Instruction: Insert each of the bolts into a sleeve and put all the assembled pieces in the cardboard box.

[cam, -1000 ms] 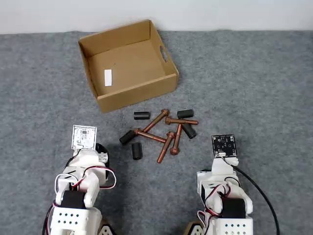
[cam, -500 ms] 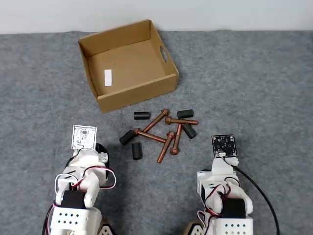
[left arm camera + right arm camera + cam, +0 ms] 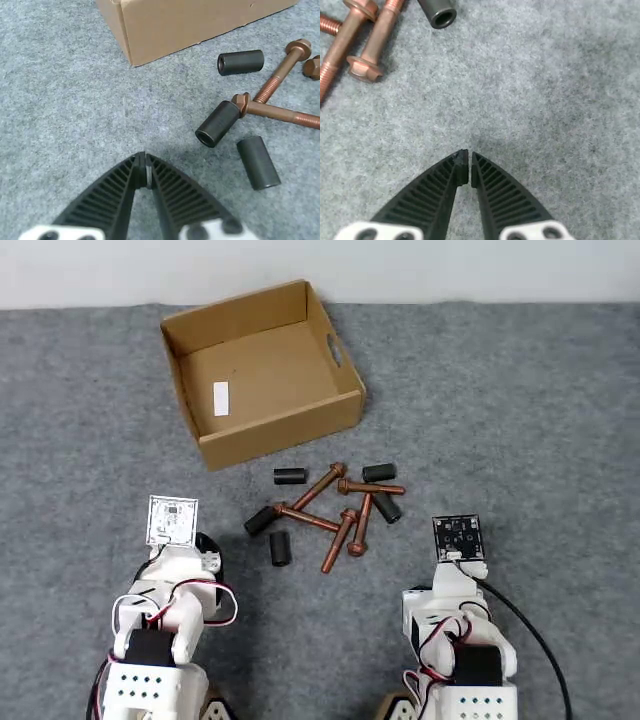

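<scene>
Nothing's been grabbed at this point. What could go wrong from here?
1. The bolts lie crossed and touching in a heap, so closing on one could drag or scatter its neighbours.
2. One sleeve lies on its side touching a bolt head; a nudge might roll it away.
3. The left gripper and right gripper are both shut; descending without opening would probably push parts rather than grasp them.

The left arm (image 3: 165, 630) is white with looped red wires (image 3: 222, 606); the right arm (image 3: 460, 640) is white with a black cable (image 3: 525, 625). The left gripper (image 3: 145, 172) and right gripper (image 3: 469, 167) have black ribbed fingers (image 3: 170, 192).
</scene>
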Motion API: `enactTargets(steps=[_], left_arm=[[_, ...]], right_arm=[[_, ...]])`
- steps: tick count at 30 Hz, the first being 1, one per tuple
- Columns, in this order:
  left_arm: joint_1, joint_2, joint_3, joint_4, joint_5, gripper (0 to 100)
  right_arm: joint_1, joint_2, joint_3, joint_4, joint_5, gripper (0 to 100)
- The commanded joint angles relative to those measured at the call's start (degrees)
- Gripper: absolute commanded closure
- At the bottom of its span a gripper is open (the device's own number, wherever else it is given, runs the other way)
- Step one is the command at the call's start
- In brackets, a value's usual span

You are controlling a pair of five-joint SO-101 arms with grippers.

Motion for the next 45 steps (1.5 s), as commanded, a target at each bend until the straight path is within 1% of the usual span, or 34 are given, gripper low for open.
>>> enactTargets(steps=[1, 38, 45], left_arm=[[0.1, -0.4, -0.6, 0.0, 0.0, 99], [0.1, -0.4, -0.6, 0.0, 0.0, 99], [0.1, -0.4, -0.6, 0.0, 0.0, 99]], right_arm=[[0.7, -0.3, 1.0, 0.5, -0.2, 98.9], [0.6, -0.3, 1.0, 0.0, -0.2, 98.7], [1.5, 0.4, -13.7, -1.7, -0.3, 99.0]])
